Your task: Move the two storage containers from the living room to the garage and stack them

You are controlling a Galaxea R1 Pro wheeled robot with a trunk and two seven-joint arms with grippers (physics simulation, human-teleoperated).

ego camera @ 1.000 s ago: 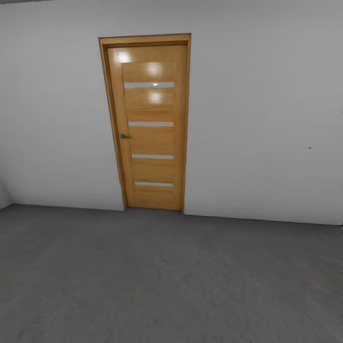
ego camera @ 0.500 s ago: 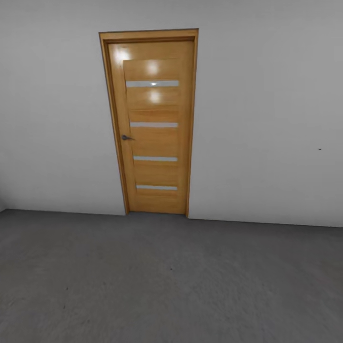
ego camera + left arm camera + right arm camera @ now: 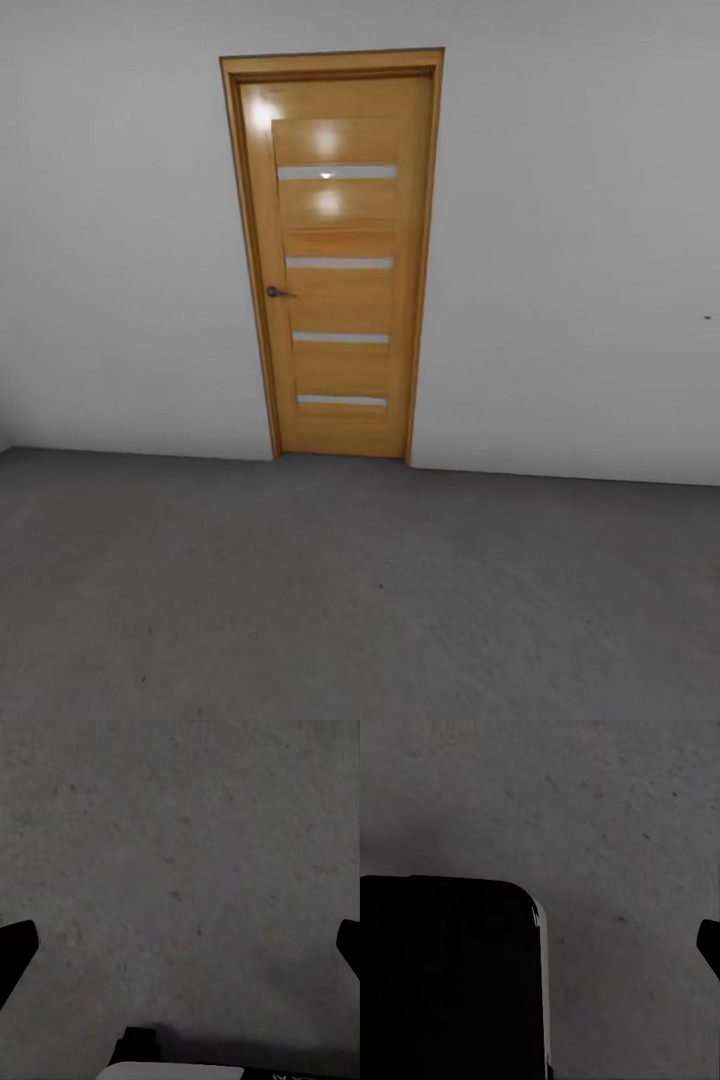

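My head camera faces a wooden slatted door [image 3: 335, 260]; wrist cameras show concrete floor [image 3: 180, 855]. Left tool [image 3: 180, 952] spread apart; right tool's [image 3: 622, 945] state I cannot tell.

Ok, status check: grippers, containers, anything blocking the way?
Left gripper open, empty, over grey concrete floor. Right gripper: state unclear. No containers seen. Closed wooden door ahead in the white wall.

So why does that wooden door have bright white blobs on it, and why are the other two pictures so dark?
Head view: the blobs on the door are glare from lights, near its top. Left wrist view: dim grey floor, black fingers at the edges. Right wrist view: the same floor, a black shape blocking much of it.
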